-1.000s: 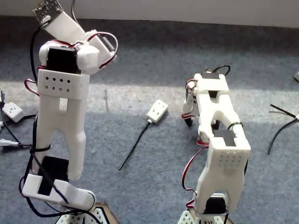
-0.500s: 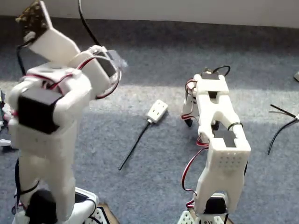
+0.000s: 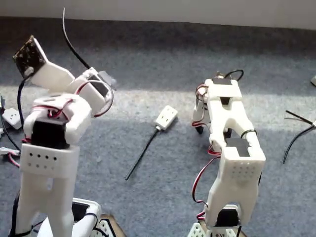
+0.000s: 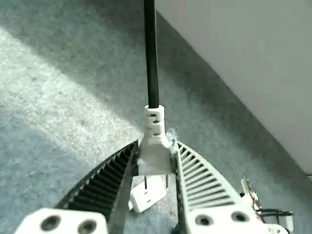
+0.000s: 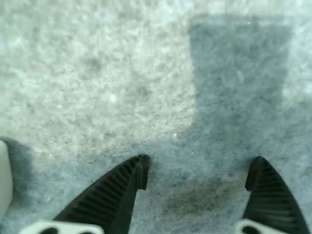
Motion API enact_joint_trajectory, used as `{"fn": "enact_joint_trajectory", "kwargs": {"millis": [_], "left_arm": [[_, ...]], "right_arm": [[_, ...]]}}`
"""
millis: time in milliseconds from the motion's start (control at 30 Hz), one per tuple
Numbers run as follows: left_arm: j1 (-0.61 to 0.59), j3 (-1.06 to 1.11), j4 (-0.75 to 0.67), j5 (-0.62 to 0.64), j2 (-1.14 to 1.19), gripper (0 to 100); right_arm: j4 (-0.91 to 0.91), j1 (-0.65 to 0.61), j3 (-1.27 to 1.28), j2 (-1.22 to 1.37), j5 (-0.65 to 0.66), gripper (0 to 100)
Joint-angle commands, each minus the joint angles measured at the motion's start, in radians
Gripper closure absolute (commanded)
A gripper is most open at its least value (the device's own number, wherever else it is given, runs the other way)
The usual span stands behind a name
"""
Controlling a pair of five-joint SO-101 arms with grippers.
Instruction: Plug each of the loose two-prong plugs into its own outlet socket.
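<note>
White 2-prong plug w/ black cord clamped in left gripper, prongs aimed at outlet socket below; right gripper wide open, empty, over carpet.

**Tally on the grey carpet: mostly pairs**

Two white plastic robot arms stand side by side, the left arm and the right arm. There are two grippers with black ribbed fingers, the left gripper and the right gripper. One white two-prong plug is in the left gripper, on one thick black cord. Two white square outlet sockets lie on the carpet, the middle socket and the edge socket. Two thin black wires lie by the right arm's side.
</note>
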Motion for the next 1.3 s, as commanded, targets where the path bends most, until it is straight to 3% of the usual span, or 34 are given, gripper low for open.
{"fn": "enact_joint_trajectory", "kwargs": {"millis": [0, 167, 300, 533, 667, 933, 1133, 1267], "left_arm": [[-0.019, 0.43, -0.41, 0.095, -0.262, 99], [-0.012, 0.843, -0.77, 0.285, -0.506, 99], [-0.008, 1.063, -1.013, 0.368, -0.634, 99], [0.093, 1.262, -1.194, 0.416, -0.791, 99], [0.143, 1.317, -1.22, 0.413, -0.872, 99], [0.151, 1.34, -1.218, 0.419, -1.024, 99], [0.153, 1.339, -1.191, 0.42, -1.041, 99], [0.174, 1.339, -1.128, 0.42, -1.049, 99]], "right_arm": [[-0.025, -0.015, 0.005, -0.002, -0.012, 67.3], [-0.025, -0.015, 0.005, -0.002, -0.012, 67.3], [-0.025, -0.016, 0.005, -0.002, -0.012, 67.3], [-0.018, -0.016, 0.001, -0.002, -0.012, 67.3], [0.019, -0.016, -0.025, -0.01, -0.012, 67.3], [0.369, -0.053, -0.375, -0.14, -0.02, 67.3], [0.455, -0.237, -0.437, -0.222, 0.0, 70.0], [0.453, -0.344, -0.343, -0.34, 0.164, 82.4]]}}
